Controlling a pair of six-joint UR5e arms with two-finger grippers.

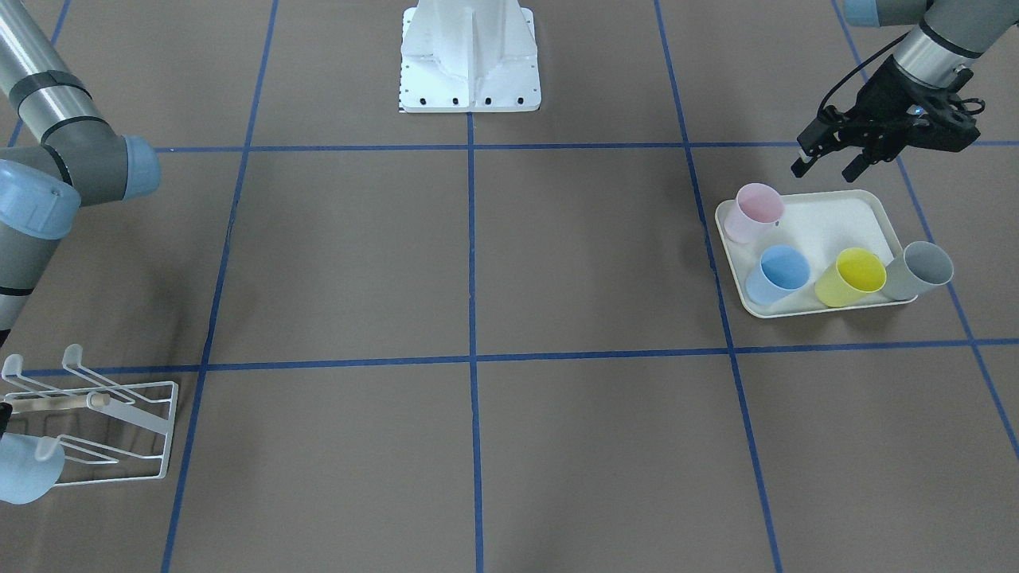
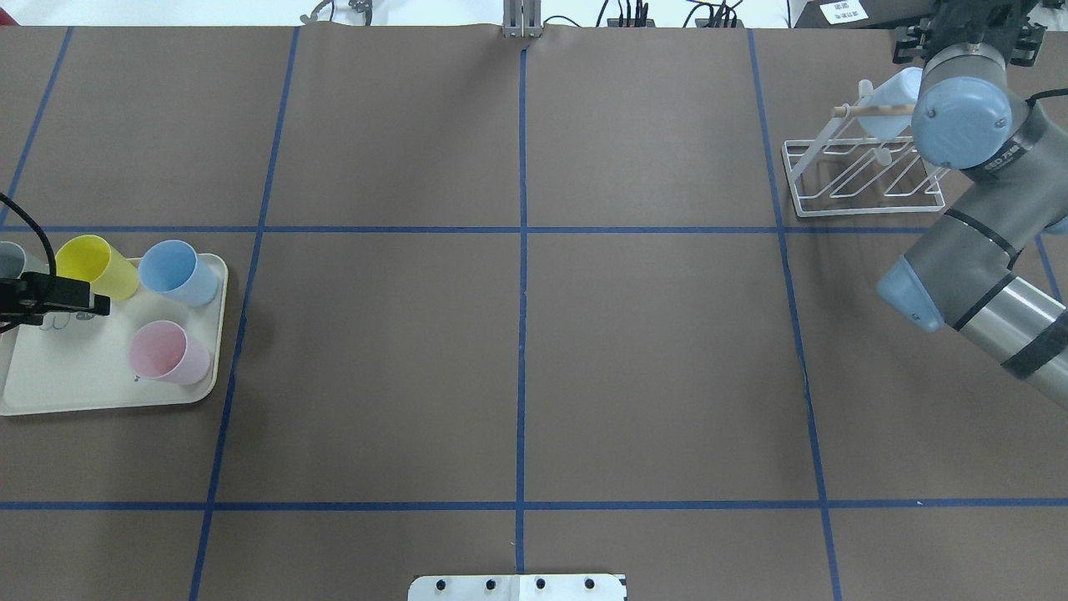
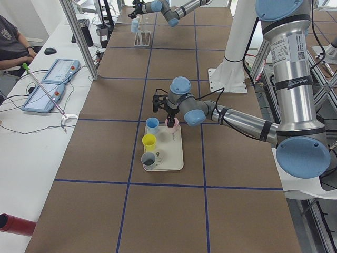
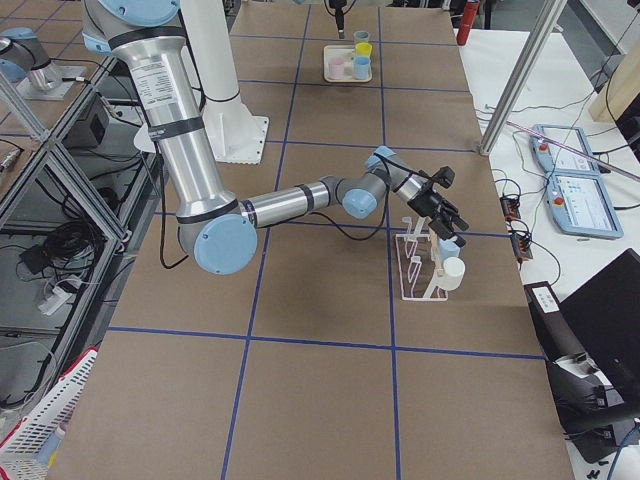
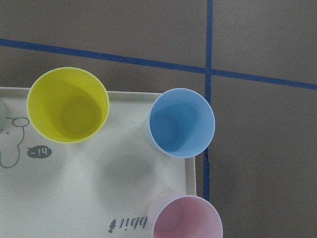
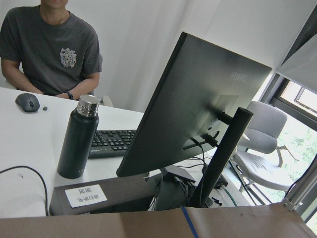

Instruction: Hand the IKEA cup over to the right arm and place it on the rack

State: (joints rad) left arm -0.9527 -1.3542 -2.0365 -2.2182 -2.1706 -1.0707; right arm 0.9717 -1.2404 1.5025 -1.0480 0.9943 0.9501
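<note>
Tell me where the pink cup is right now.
In the overhead view the pink cup stands far left on the cream tray, by its right edge, nearer the robot than the blue cup.

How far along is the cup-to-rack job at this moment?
Done: two pale cups sit on the rack. In hand: the left end effector hovers open and empty above the tray; the right end effector is by the rack, grip unclear. Left: the pink cup, blue cup, yellow cup and grey cup stand on the tray, none picked up or handed over yet.
</note>
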